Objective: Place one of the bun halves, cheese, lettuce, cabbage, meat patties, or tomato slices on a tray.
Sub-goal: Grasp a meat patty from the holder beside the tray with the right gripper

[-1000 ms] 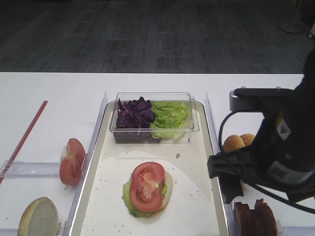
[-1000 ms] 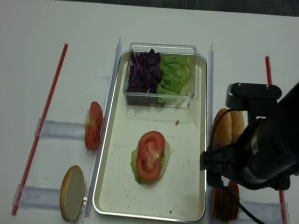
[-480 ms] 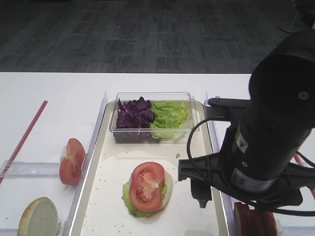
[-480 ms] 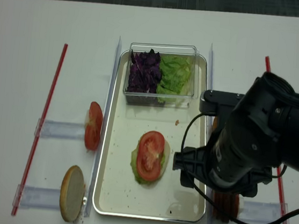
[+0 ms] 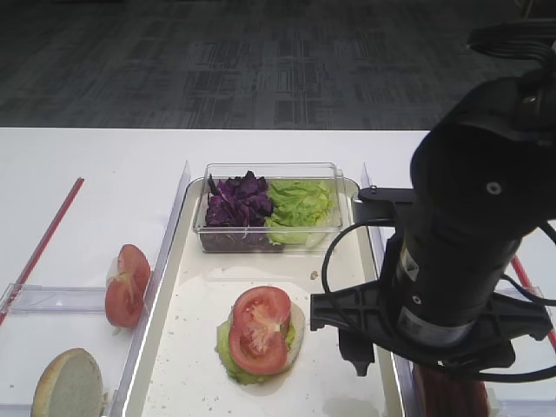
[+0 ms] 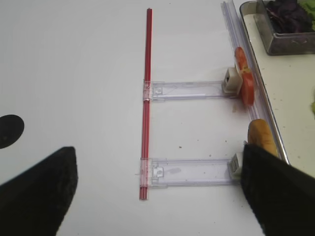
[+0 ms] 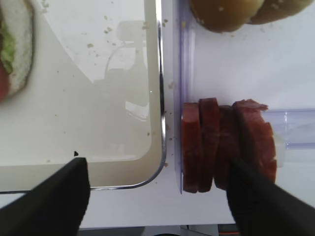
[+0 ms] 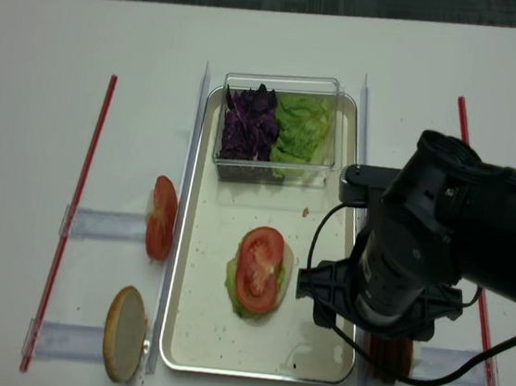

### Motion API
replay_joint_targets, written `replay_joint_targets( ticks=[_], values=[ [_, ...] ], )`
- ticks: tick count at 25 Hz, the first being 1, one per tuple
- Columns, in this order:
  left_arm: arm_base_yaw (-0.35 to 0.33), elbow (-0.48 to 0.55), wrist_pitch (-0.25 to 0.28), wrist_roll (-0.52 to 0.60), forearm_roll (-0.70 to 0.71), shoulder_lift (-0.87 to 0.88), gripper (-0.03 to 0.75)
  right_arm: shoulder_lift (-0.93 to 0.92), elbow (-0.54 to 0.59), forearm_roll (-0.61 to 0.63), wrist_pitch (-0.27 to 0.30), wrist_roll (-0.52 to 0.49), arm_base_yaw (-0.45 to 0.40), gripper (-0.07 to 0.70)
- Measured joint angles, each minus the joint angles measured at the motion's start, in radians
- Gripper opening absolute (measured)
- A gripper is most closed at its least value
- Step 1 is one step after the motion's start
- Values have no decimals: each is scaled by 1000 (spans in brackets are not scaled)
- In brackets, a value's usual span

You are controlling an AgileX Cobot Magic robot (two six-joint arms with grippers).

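Your right arm's jaws [image 7: 157, 191] stand wide apart and hold nothing, above the row of pinkish round meat patties with dark rims [image 7: 226, 145] standing on edge on the white desk [image 8: 47, 76], just beside the long off-white tray with silvery rim [image 8: 195, 270]. You see on this tray a stack topped by a bright red tomato slice [image 8: 260, 268]. Your left jaws [image 6: 157, 196] also stand apart, empty.

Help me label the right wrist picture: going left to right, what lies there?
Bun half with lettuce at the left edge → tray → clear divider rail → meat patties standing on edge.
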Motion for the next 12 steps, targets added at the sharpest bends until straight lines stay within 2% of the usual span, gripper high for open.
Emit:
replay_joint_targets(
  ticks=[12],
  values=[
    [0, 0, 0, 0, 0, 0, 618, 9, -3, -4, -29, -16, 0, 553]
  ],
)
